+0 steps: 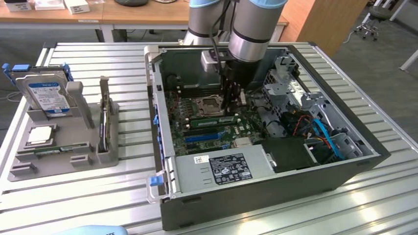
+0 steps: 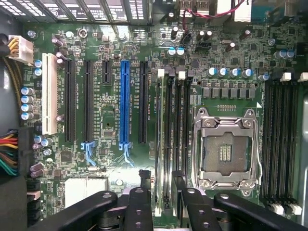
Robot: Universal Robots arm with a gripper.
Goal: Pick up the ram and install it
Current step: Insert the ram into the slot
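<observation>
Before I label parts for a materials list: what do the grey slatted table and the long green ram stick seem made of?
Grey slatted table: likely aluminium, with a dull metallic sheen on ribbed slats. Long green ram stick: apparently circuit board, judging by its green surface; details unclear.

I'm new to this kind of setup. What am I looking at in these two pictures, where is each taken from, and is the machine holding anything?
The machine is a single robot arm reaching down into an open computer case that lies on a slatted metal table. The exterior view looks at the scene from off the arm. The wrist view comes from a camera on the arm, looking straight down at the green motherboard.

The black pincer is open, with a finger on each side of the ram, a thin green stick standing in a slot beside the empty processor socket. It seems seated in the slot rather than carried; whether the fingers touch it I cannot tell.

On the exterior view's left, a grey holder carries a blue-labelled hard drive and a square silver chip.
</observation>
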